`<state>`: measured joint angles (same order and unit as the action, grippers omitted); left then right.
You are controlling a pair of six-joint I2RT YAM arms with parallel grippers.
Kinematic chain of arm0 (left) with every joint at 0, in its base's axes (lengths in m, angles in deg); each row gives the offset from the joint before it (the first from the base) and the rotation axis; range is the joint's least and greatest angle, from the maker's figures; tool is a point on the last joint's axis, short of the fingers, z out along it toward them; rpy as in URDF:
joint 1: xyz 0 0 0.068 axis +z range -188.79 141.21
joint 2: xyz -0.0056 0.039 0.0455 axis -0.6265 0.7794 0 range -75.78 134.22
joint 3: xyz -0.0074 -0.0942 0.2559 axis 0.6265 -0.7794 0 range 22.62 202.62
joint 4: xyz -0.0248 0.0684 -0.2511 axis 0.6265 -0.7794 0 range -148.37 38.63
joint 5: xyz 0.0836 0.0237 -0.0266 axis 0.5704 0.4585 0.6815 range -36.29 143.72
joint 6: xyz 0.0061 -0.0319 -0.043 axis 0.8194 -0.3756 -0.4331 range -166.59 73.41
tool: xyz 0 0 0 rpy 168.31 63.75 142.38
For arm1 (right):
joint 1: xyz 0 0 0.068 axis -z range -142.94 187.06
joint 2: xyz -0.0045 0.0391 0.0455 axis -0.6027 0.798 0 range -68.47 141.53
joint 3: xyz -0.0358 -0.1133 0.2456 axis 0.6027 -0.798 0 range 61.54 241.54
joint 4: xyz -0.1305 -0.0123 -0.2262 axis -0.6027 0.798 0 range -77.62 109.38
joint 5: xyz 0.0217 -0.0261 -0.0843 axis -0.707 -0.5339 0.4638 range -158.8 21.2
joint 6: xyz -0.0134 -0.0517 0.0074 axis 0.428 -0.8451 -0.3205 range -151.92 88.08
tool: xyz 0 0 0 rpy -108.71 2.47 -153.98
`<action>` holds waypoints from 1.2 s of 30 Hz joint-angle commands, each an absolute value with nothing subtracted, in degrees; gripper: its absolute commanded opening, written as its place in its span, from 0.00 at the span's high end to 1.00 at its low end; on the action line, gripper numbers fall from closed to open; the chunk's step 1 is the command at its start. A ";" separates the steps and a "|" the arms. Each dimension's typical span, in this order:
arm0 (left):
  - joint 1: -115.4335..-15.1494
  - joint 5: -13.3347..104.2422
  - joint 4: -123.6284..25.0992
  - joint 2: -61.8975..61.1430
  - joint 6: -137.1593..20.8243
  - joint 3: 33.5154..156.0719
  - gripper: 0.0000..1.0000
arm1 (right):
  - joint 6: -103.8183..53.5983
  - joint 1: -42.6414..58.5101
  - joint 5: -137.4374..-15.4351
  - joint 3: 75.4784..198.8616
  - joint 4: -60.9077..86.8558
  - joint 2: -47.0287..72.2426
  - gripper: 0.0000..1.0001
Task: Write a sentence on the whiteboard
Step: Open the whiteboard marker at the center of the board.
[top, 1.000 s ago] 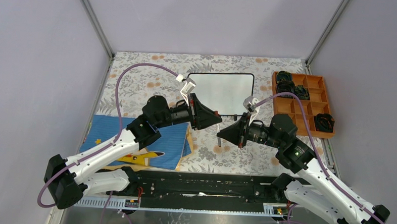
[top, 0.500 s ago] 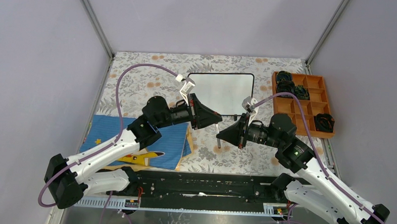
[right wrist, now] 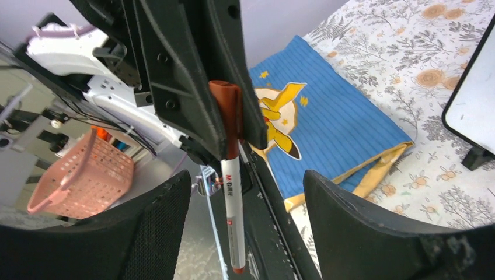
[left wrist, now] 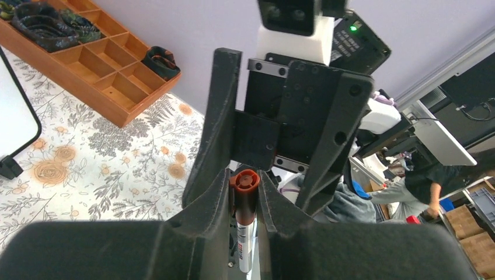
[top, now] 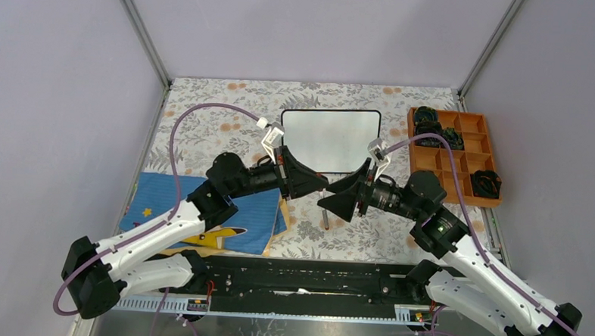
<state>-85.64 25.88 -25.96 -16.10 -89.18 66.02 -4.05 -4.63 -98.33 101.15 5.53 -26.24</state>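
Clamping a marker [left wrist: 244, 224], the left hand [top: 325, 187] faces the right hand [top: 321, 202], spread open, at frame centre; the blank whiteboard [top: 330, 139] stands just above both.

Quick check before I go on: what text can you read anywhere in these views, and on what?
"M", then small print too blurred to read: on the marker barrel, right wrist view.
Marker print in the left wrist view: too blurred to read.
On the whiteboard: no writing.
On the blue cloth: picture only, no words.
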 commanded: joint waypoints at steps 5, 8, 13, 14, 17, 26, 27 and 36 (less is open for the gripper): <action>-85.90 26.98 -19.80 -19.52 -90.92 64.78 1.00 | 4.32 -4.95 -102.25 101.17 -8.37 -23.41 0.21; -85.90 26.95 -19.20 -19.47 -91.42 64.65 1.00 | 4.72 -4.95 -102.90 100.92 -9.12 -22.95 0.21; -85.88 26.78 -17.92 -19.69 -92.11 64.21 1.00 | 5.65 -4.95 -103.22 99.81 -10.74 -23.05 0.30; -85.85 26.81 -17.82 -19.78 -92.19 64.20 1.00 | 5.82 -4.95 -103.47 99.66 -10.96 -22.99 0.32; -85.85 27.18 -17.76 -19.97 -92.20 64.26 1.00 | 6.16 -4.95 -105.09 99.64 -11.18 -22.33 0.34; -85.89 28.18 -17.29 -20.24 -92.27 64.28 1.00 | 6.57 -4.95 -107.38 98.94 -11.19 -21.97 0.60; -85.86 28.23 -17.19 -20.24 -92.33 64.28 1.00 | 6.57 -4.95 -107.38 98.79 -11.22 -22.09 0.65; -85.83 35.79 -13.80 -21.77 -94.19 63.83 1.00 | 5.59 -4.95 -106.42 95.16 -10.72 -24.35 1.00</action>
<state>-85.75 29.71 -21.41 -19.43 -93.09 64.29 5.83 -4.76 -106.77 97.39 -10.28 -22.67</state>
